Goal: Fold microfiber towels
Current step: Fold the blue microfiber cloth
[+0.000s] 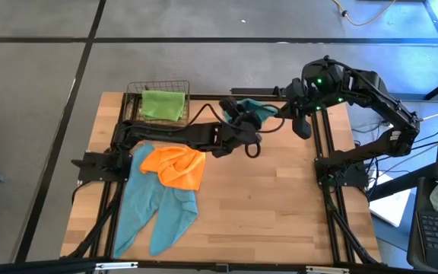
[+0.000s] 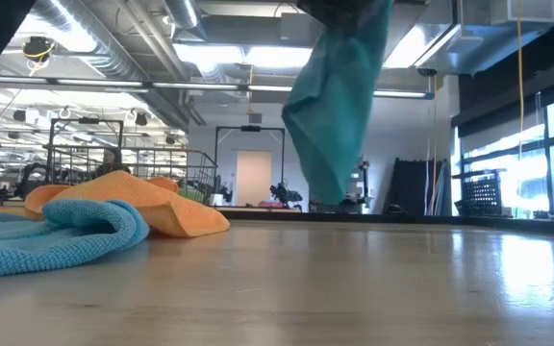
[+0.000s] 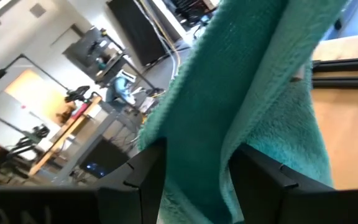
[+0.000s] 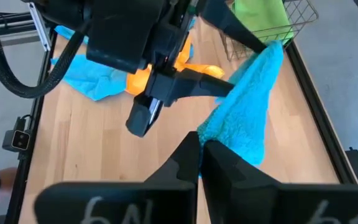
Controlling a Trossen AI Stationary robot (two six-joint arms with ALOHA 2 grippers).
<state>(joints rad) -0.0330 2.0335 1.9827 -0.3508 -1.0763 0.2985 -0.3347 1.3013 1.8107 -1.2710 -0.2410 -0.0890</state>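
Light blue towels (image 1: 154, 209): spread flat on the wooden table (image 1: 272, 205), left of the lifted teal towel; their left edge runs under the frame rail and is partly hidden.
Orange towel (image 1: 176, 166): bunched on top of the light blue towels, left of the teal towel (in the low view it hides the lower part of the basket behind it).
Wire basket (image 1: 158, 86): at the table's far edge, left of the teal towel; the lime green towel (image 1: 163, 105) lies folded inside it.
Left gripper (image 3: 194, 177): raised above the table, fingers (image 3: 148, 177) spread either side of the teal towel's hanging fold, not pinching it.
Teal towel (image 1: 257, 109): held in the air by the right gripper, well clear of the table; in the low view its top is cut off by the frame edge.
Right gripper (image 4: 201, 155): just right of the teal towel, fingers clenched tight on its corner; the pinched edge itself is hidden between them.
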